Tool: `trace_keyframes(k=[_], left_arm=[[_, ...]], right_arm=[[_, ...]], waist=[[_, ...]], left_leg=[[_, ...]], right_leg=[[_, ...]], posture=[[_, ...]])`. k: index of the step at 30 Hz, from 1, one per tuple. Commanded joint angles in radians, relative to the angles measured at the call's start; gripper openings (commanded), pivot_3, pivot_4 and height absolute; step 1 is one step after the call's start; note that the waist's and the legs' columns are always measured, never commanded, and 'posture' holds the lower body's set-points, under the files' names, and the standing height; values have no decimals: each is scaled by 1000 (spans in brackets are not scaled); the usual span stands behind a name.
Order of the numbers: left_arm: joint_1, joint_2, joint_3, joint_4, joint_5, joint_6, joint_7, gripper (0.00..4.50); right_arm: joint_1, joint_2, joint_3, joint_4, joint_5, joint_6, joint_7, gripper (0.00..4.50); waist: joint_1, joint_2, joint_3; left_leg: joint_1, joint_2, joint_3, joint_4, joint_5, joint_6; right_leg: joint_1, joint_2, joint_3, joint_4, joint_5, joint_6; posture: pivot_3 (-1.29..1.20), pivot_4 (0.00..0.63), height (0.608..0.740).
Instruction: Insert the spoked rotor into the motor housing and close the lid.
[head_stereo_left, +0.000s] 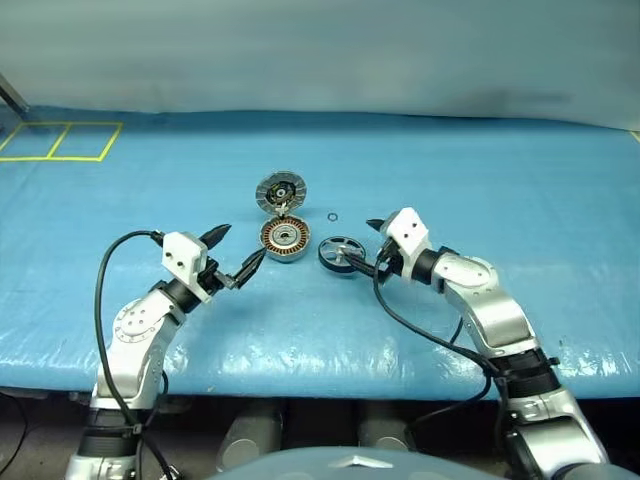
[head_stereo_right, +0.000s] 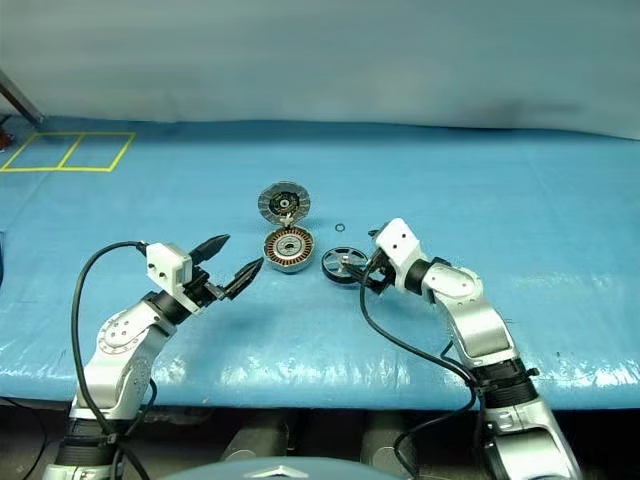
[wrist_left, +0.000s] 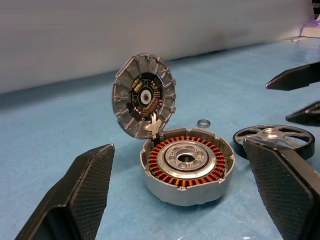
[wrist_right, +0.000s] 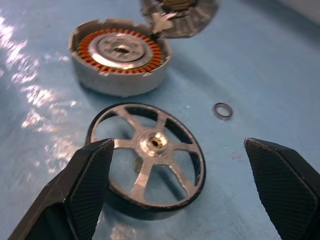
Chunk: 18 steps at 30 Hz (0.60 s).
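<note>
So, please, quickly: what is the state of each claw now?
Left claw: open, holding nothing, beside the motor housing.
Right claw: open, holding nothing, at the spoked rotor.

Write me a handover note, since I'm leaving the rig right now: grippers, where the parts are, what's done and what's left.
Left gripper: open, empty, level, aimed at the motor housing from its left.
Right gripper: open, empty, angled down over the spoked rotor, not gripping it.
Motor housing: on the blue table cover, windings exposed, no rotor inside.
Lid: swung open, standing up at the housing's far edge.
Spoked rotor: lying flat on the cover just right of the housing.
Small loose ring: on the cover beyond the rotor.
Done: nothing inserted yet.
Left: grip the rotor, seat it in the housing, close the lid.
</note>
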Motion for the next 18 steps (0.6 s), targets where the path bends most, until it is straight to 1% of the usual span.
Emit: trace_keyframes(k=[1,4,9,14,18], left_arm=[[10,3,-4,2,12,-17,-13,4500],[20,14,-2,4,13,-20,-23,4500],[45,24,15,2,16,-25,-32,4500],[97,15,40,-36,13,-31,-1,4500],[138,11,50,-66,13,-33,19,4500]], right_arm=[[-166,-20,114,-7,-65,-65,150,4439],[-317,13,209,69,-120,-131,241,4439],[-462,122,280,231,-165,-207,296,4439],[-549,240,322,476,-222,-303,292,4439],[-581,302,314,632,-244,-364,280,4439]], waist=[[-8,-1,0],[-9,-2,1],[-5,-6,0],[-7,-6,0],[-7,-6,0]], left_leg=[[0,0,1,0,0,0],[0,2,2,0,-1,-1],[0,4,1,0,-2,-1],[0,4,1,0,-3,-1],[0,4,1,0,-3,-3]], right_leg=[[-1,0,0,0,1,-1],[-1,1,0,0,2,-1],[-1,2,0,-2,2,-3],[-2,2,0,-2,5,-8],[-2,7,1,-2,6,-10]], posture=[[0,150,740],[0,150,740],[0,150,740],[0,150,740],[0,150,740]])
